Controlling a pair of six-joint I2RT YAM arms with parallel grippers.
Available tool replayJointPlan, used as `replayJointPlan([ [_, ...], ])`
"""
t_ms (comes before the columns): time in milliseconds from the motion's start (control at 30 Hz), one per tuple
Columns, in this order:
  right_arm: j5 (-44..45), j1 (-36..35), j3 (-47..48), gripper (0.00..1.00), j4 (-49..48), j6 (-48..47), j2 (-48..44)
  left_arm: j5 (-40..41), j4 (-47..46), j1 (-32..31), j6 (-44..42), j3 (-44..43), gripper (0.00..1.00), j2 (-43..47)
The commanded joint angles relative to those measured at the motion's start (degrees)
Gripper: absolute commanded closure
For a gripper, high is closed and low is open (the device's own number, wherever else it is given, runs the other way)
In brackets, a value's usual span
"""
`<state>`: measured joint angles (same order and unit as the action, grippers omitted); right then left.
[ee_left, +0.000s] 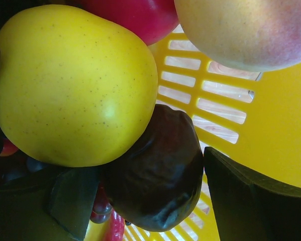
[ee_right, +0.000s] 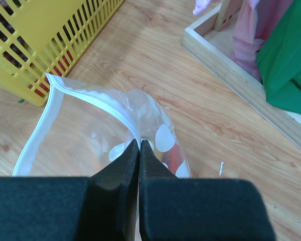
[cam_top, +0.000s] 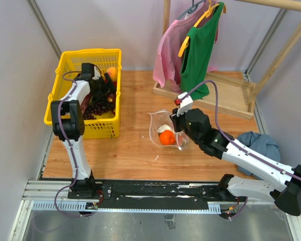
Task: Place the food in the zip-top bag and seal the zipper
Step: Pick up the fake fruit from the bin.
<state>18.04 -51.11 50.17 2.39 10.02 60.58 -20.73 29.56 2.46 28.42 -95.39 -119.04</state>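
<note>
Inside the basket (cam_top: 85, 52), the left gripper (ee_left: 150, 211) is spread about a dark purple piece (ee_left: 155, 160), not yet clamped; it is best closed across the middle, clear of the yellow fruit (ee_left: 75, 85). On the table (cam_top: 135, 150) nearby, the bag (ee_right: 80, 135), an orange (cam_top: 167, 138) inside, is pinched at its zipper (ee_right: 90, 98) by the shut right gripper (ee_right: 139, 150), mouth open.

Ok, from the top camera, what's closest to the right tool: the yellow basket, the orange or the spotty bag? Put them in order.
1. The zip-top bag: its rim is pinched in the right tool.
2. The orange: inside the bag, just beside the tool.
3. The yellow basket: far off on the table's left side.
</note>
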Motion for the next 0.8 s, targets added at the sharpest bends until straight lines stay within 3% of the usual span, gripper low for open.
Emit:
replayJointPlan([
  [0,0.3,1.1,-0.2,0.99,-1.1,-0.6,-0.1,-3.3,-3.2,-1.1,-1.5,1.3,0.15,-2.1],
  [133,0.3,1.1,-0.2,0.99,-1.1,-0.5,0.0,-2.3,-3.8,-1.1,-1.0,1.9,0.22,-0.7],
  [500,0.2,1.1,-0.1,0.99,-1.0,-0.4,-0.8,2.8,-5.4,-1.1,-0.2,7.7,0.63,10.8],
  [767,-0.4,1.1,-0.1,0.99,-1.1,-0.3,-1.5,11.6,-4.8,-1.1,0.8,12.4,0.75,20.1],
])
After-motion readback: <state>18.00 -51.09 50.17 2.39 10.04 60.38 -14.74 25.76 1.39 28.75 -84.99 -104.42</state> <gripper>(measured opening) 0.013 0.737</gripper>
